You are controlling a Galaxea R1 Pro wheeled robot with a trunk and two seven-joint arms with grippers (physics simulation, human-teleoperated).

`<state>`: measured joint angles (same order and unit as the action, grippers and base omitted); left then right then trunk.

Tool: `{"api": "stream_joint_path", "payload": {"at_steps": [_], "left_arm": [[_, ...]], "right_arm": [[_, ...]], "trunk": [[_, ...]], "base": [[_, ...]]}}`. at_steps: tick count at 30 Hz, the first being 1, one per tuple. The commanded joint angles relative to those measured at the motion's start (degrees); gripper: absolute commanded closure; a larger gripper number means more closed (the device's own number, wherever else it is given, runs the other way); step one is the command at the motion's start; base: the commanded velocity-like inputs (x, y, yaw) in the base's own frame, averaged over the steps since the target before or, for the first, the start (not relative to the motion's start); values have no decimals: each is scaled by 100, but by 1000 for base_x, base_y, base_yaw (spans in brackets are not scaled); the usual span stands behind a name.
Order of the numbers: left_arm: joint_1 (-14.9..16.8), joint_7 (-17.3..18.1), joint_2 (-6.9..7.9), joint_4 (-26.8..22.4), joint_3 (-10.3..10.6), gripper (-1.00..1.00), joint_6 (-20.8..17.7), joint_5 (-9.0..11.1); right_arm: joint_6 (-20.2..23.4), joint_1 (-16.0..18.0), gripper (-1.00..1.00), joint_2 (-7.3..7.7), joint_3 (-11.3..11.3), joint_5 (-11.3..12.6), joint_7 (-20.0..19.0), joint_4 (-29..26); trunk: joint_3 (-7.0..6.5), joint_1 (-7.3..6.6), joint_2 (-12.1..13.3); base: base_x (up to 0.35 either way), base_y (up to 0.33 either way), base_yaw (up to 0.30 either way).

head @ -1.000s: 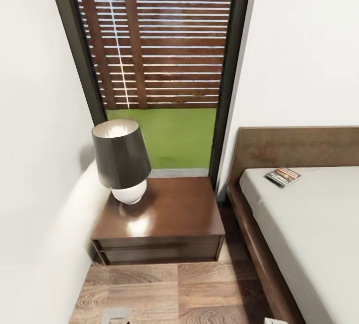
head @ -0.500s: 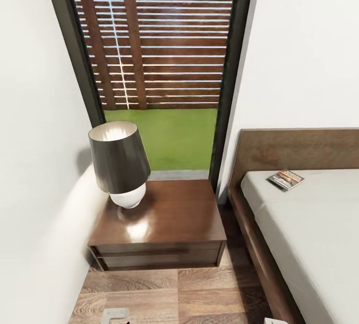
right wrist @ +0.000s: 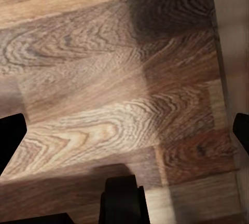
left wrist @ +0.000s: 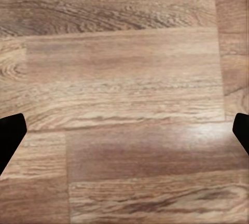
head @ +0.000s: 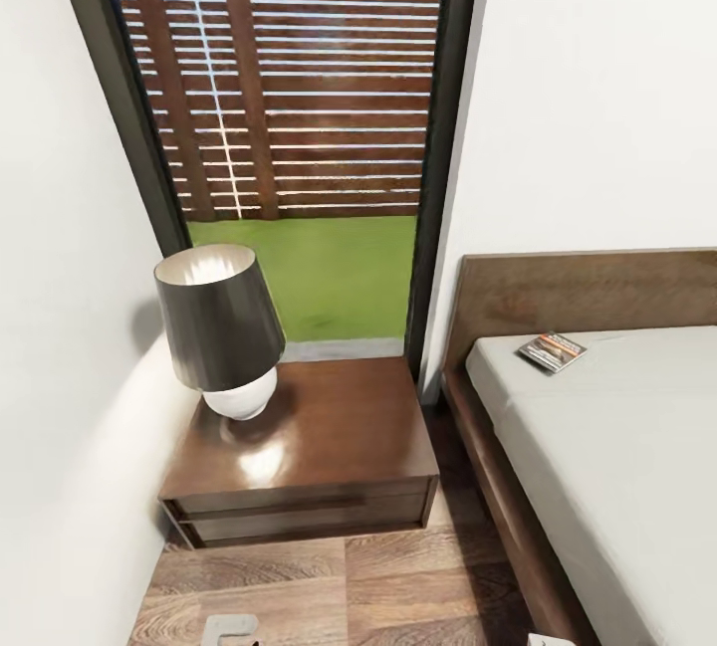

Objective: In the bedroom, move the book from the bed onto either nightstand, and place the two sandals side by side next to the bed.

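The book (head: 552,350) lies at the head of the bed (head: 637,467), ahead and right, nearer the right gripper (right wrist: 124,130), which like the left gripper (left wrist: 124,130) is spread wide over bare floor (left wrist: 129,79).

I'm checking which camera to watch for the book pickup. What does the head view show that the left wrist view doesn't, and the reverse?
Head view alone: the book lying on the bed near the headboard, the nightstand with a lamp on it, and the window. Left wrist view alone: the left gripper with its dark fingertips wide apart over bare planks, holding nothing. Both share the wood plank floor.
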<state>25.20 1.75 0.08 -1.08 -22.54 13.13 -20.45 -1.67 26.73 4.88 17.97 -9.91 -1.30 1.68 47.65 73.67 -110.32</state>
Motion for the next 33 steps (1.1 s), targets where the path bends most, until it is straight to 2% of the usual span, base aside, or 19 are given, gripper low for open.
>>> {"api": "stream_joint_path", "payload": {"at_steps": [1,8,23,33], "left_arm": [[2,18,1,2,-49,-100,14,-37],[2,18,1,2,-49,-100,14,-36],[2,18,1,2,-49,-100,14,-35],[2,18,1,2,-49,-100,14,-32]], "right_arm": [[-18,7,-100,4,49,-55,-11,17],[-18,7,-100,4,49,-55,-11,17],[-18,7,-100,4,49,-55,-11,17],[-18,7,-100,4,49,-55,-11,17]], "trunk": [[5,-1,-2],[5,-1,-2],[5,-1,-2],[5,-1,-2]], "base": [[0,0,-19],[53,0,-6],[283,0,0],[185,0,0]]}}
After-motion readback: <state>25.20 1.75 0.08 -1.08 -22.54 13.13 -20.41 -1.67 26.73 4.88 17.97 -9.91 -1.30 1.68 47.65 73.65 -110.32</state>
